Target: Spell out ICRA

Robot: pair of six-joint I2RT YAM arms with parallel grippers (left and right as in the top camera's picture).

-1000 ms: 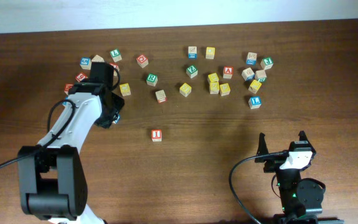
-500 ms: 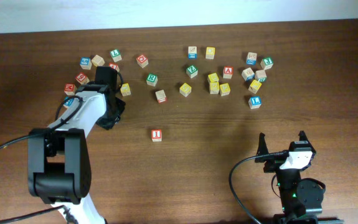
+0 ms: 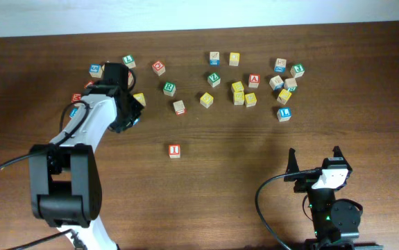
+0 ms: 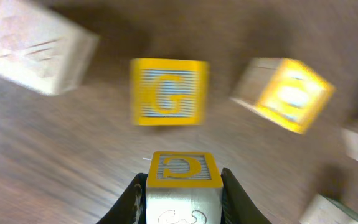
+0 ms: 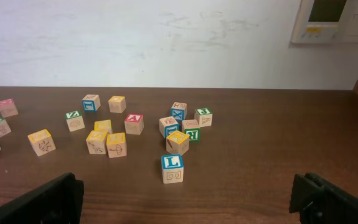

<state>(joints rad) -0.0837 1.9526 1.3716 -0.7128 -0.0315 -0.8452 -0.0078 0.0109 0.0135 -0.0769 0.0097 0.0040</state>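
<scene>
The left claw [image 4: 183,183] is clamped on a yellow cube [image 4: 182,169]. Its two fingers [image 4: 133,198] press against the cube's left and right sides, and the top face shows a letter that looks like a C inside a yellow border. I cannot tell whether this cube rests on the table [image 3: 241,180] or hangs just above it. Just ahead of it in the wrist view sits a G cube [image 4: 169,92] with a yellow border, apart from the held one. A plain wooden cube [image 4: 37,53] lies off to the left and a tilted yellow-faced cube [image 4: 284,94] to the right, all three blurred.

From overhead, the left arm [image 3: 88,125] stretches into the group of cubes at the far left of the table, and its wrist hides the claw and the held cube. The red I cube [image 3: 175,150] stands alone near the middle of the table, well apart from all the others. The green R cube [image 3: 169,88] sits farther back, in the loose scatter just right of the arm. The red A cube [image 3: 254,80] is in the right-hand cluster, just beside a few yellow ones.

The right claw [image 3: 313,154] is spread wide with nothing between its fingers, at the near right of the table, well apart from every cube
</scene>
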